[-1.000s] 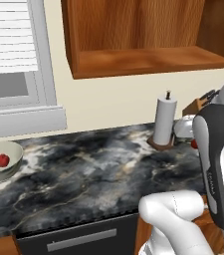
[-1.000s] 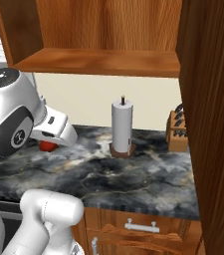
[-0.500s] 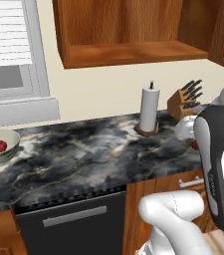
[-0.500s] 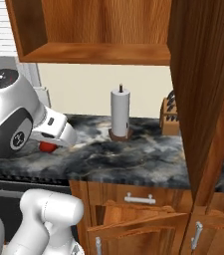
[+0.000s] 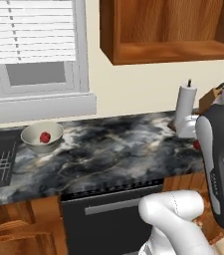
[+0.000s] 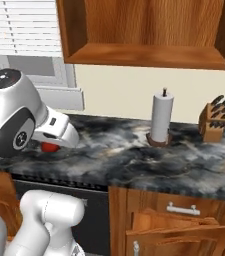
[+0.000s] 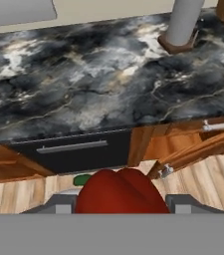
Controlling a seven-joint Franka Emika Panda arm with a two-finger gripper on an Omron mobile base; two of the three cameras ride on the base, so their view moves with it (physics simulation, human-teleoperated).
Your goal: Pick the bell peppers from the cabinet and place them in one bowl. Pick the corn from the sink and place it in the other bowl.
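Note:
My gripper (image 7: 120, 205) is shut on a glossy red bell pepper (image 7: 118, 191), low in front of the base cupboards. The same pepper (image 6: 49, 147) peeks out under the hand in the right base view and shows as a red spot (image 5: 197, 144) beside the arm in the left base view. A second bell pepper (image 5: 45, 137) lies in the pale grey-beige bowl (image 5: 34, 141) on the counter, next to the black sink (image 5: 4, 144). The reddish-brown wall cabinet (image 5: 158, 30) (image 6: 144, 30) hangs above with a bare shelf. The corn and the other bowl are out of view.
A paper towel roll (image 5: 185, 104) (image 6: 161, 120) (image 7: 183, 22) and a knife block (image 6: 214, 120) stand at the back of the dark marble counter (image 5: 113, 149). A black oven front (image 7: 73, 149) and a half-open wooden cupboard door lie below it.
The base has driven left, so both base views have shifted: the bowl and the sink have come further into view. The pepper stays in my grip.

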